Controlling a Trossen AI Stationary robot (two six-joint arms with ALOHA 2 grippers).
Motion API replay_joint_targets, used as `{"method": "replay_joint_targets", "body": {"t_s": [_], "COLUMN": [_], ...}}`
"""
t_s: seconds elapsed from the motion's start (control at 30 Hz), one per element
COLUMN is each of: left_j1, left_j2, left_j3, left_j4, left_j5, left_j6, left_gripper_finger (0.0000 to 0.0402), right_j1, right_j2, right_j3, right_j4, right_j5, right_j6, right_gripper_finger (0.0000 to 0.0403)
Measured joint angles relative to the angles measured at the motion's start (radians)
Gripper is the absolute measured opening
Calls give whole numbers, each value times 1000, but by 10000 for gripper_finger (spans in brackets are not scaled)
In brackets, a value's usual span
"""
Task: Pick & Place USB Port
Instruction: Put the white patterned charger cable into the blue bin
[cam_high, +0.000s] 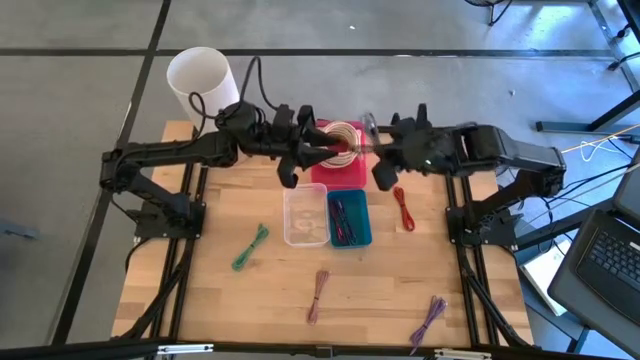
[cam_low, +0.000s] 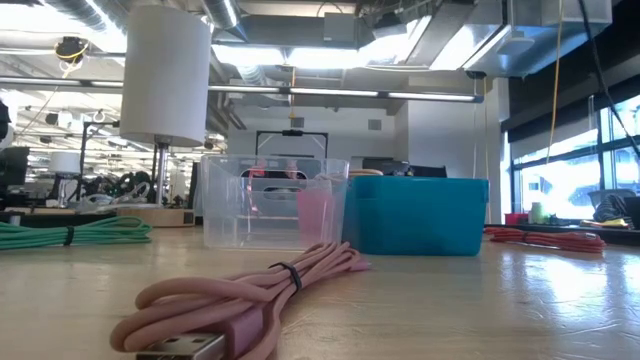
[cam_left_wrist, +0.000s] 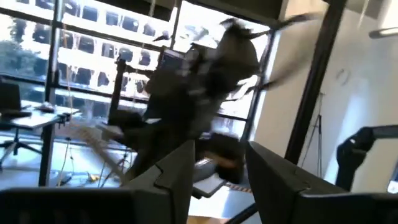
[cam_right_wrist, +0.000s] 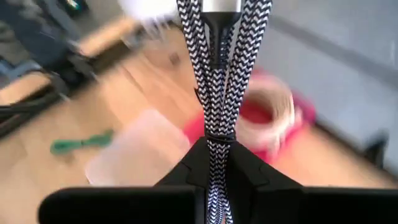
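High view: right claw (cam_high: 372, 150) clenched on braided cable (cam_right_wrist: 219, 93); left claw (cam_high: 322, 152) parted, over pink bin (cam_high: 345, 172).

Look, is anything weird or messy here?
Nothing is spilled or broken. One odd thing: the right gripper holds a black-and-white braided cable in the air over the pink box, not on the table.

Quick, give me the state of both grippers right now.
Left gripper: open, holding nothing, raised above the pink bin.
Right gripper: shut on the black-and-white braided cable, also lifted above the table.
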Motion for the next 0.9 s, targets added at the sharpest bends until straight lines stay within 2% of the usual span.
{"method": "replay_joint_targets", "body": {"t_s": [0.13,0.27,0.53,0.73,0.9], "left_j1": [9,20,45,98,138], "left_j2": [-6,-5,-15,-78,-137], "left_j3": [0,0,-1,-2,-2], "left_j4": [-22,-50,-188,-306,-360], "left_j5": [-4,-25,-58,-57,-59], "left_j6": [20,26,33,76,131], "left_gripper_finger": [141,136,130,129,132], "right_j1": [-17,-24,-43,-35,-4], "right_j2": [1,2,36,47,48], "right_j3": [-69,-170,-416,-575,-671], "right_j4": [-96,-69,216,370,504], "right_j5": [-112,-207,-405,-470,-472], "right_j6": [167,251,300,444,565], "right_gripper_finger": [28,28,28,28,28]}}
